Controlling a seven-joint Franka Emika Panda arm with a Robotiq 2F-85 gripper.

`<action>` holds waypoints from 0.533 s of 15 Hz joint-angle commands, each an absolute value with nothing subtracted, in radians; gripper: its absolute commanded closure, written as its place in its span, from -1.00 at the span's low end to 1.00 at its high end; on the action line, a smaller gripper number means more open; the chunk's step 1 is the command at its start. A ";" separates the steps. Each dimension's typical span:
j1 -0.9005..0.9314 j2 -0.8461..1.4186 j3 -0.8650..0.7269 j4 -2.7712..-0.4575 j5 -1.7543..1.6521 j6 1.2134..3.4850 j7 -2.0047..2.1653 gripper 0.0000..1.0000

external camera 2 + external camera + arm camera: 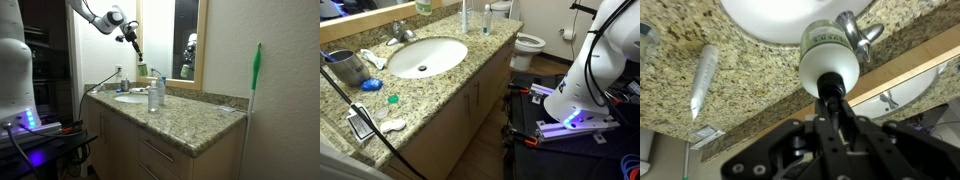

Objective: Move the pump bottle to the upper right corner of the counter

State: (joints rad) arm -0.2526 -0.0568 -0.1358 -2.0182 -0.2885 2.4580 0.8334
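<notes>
In an exterior view, left to right: grey metal cup at frame left on the granite tabletop. Next is the oval white sink, with the chrome faucet behind it. Pump bottle is cut off by the top edge of the frame, just right of the faucet and off the tabletop. Further right, a slim white stick and a clear bottle stand upright. Toilet sits past the tabletop's end, robot arm at frame right.

In an exterior view: pincer is in the upper centre-left, well above the tabletop, with the pump bottle hanging from it. Green-and-white brush is upright by the wall at right.

Wrist view: white tube stands upright on the granite at left. The pump bottle is at frame centre, hanging over the sink rim with the faucet just to its right. The pincer comes in from the bottom edge, clenched on the bottle's dark pump head.
</notes>
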 commanded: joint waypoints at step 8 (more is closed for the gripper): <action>-0.147 0.236 -0.166 -1.759 -0.272 2.535 1.132 0.92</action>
